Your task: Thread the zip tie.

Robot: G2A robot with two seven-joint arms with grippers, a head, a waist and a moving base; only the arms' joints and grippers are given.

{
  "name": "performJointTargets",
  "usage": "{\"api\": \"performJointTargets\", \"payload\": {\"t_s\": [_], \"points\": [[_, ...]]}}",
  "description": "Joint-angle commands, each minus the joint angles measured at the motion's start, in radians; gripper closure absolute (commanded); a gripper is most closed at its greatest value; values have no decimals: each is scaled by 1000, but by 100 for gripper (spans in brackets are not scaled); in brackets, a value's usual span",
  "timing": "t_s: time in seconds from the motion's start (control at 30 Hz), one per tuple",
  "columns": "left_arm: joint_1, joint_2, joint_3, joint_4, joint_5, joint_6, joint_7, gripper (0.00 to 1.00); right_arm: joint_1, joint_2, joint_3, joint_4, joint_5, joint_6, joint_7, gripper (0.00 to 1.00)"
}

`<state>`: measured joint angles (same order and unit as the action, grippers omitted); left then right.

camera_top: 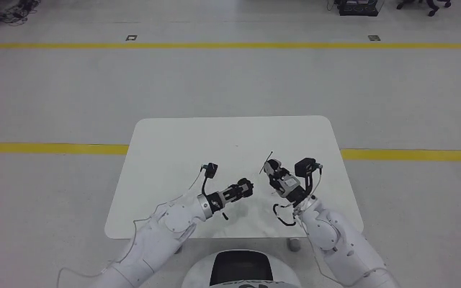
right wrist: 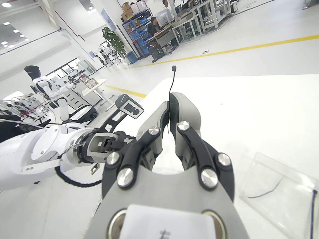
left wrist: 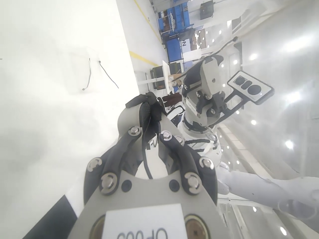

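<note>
**Two Grippers Hold Black Strands Over White Counter**

Near the front edge of the white, round-cornered counter (camera_top: 216, 140), the robot's left gripper (left wrist: 149, 104) has its fingers pressed together on a thin black strand (left wrist: 144, 155). The strand trails back between the fingers toward the wrist. Close by but apart from it, the right gripper (right wrist: 170, 100) is held above the counter, its fingers pinching the black plastic zip tie (right wrist: 171, 83). The tie sticks out past the fingertips, nearly upright, with its small square head at the free end. The rest of it runs down between the fingers. The two grippers are angled toward each other across a gap and do not touch. A clear plastic pouch (right wrist: 274, 172) lies flat on the counter on the right gripper's outer side, away from the left arm. A curved black tie (right wrist: 268, 192) is inside it. A further black tie (left wrist: 109, 75) lies near the pouch, and whether it is inside cannot be told. Beyond the counter's far edge, a yellow floor line (camera_top: 230, 45) crosses the pale floor.
</note>
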<state>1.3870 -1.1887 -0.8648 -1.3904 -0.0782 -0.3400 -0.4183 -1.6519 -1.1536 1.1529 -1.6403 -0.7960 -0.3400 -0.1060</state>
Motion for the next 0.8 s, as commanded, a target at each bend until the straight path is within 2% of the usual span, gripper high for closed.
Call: {"api": "performJointTargets", "payload": {"t_s": [0.0,0.27,0.33,0.4,0.5,0.77], "points": [[3,0,-2,-7,16,0,7,100,2,4,-5,-2,2,0,2,100],[3,0,-2,-7,16,0,7,100,2,4,-5,-2,2,0,2,100],[3,-1,-1,-12,38,0,50,100,2,4,-5,-2,2,0,2,100],[6,-1,-1,-23,54,0,65,100,0,3,-10,-1,24,0,3,100],[20,3,0,-33,120,0,114,100,-4,9,-18,-1,48,0,-5,100],[33,10,14,-52,172,0,168,100,-1,39,-52,-4,84,0,-35,100]]}}
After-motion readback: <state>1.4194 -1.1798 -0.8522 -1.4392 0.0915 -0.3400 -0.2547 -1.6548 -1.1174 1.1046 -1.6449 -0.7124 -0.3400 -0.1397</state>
